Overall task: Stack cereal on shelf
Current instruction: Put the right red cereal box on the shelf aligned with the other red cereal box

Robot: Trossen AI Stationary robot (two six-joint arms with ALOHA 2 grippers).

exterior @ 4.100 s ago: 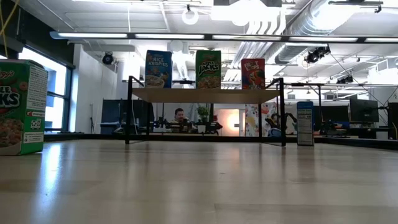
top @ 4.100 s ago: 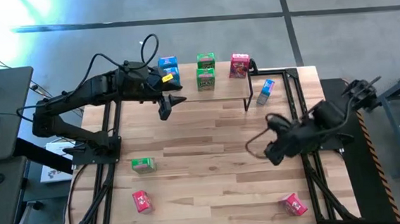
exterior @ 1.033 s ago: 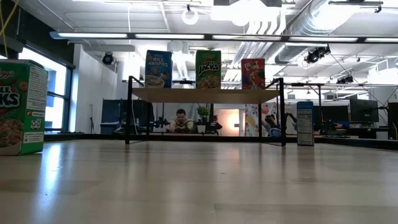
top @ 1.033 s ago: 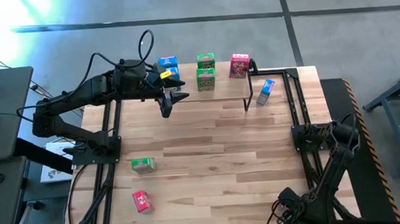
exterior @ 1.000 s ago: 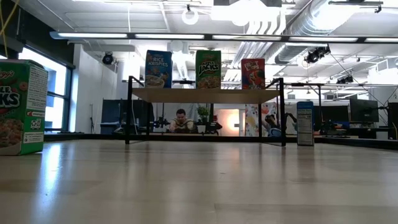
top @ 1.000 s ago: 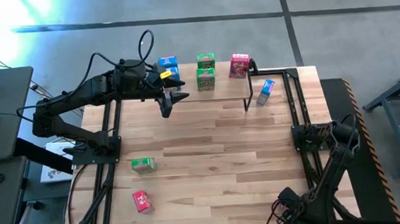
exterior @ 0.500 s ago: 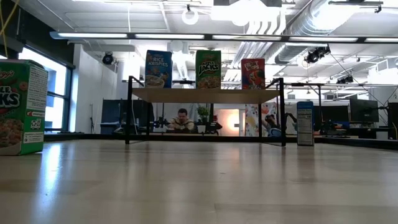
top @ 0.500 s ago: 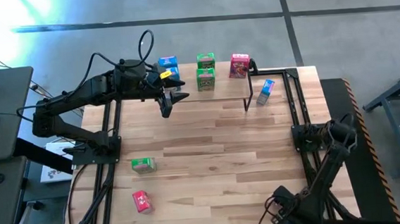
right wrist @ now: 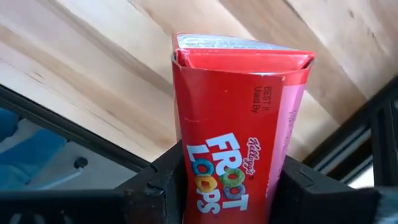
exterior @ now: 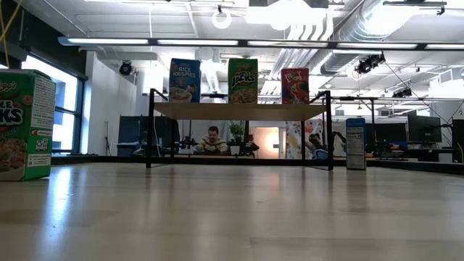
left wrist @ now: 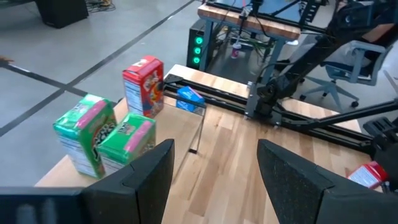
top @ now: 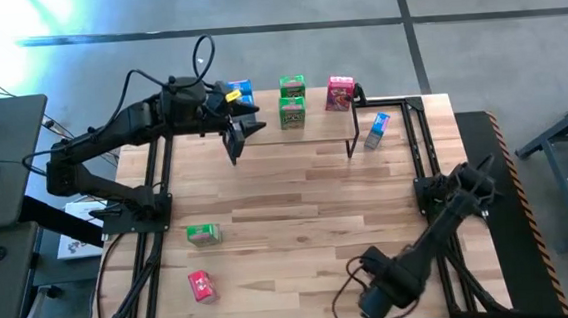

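The right gripper [top: 372, 298] was at the near edge of the table [top: 317, 207], right of centre, its fingers clamped on the sides of a red cereal box [right wrist: 239, 124]; the right wrist view showed that box gripped between both fingers, with bare wood behind it. From above the box itself was hidden under the gripper. The left gripper [top: 237, 137] hung over the far left part of the table, just in front of the shelf [exterior: 239, 110], with its fingers apart and nothing between them. On the shelf top stood a blue box [exterior: 185, 80], a green box [exterior: 243, 80] and a red box [exterior: 294, 85] in a row, each upright; the high view showed a second green box [top: 292, 113] in front of the first, near the front edge of the shelf. A further blue box [top: 377, 128] stood just beyond the right end of the shelf, beside its black legs. On the near left of the table lay a green box [top: 203, 234] and, nearer the front edge, a red box [top: 202, 285], set apart from one another. The middle of the table, between the shelf and the near edge, was open wood. Black frame rails [top: 430, 169] ran along both side edges. A person [exterior: 212, 140] sat in the room beyond, seen under the shelf.
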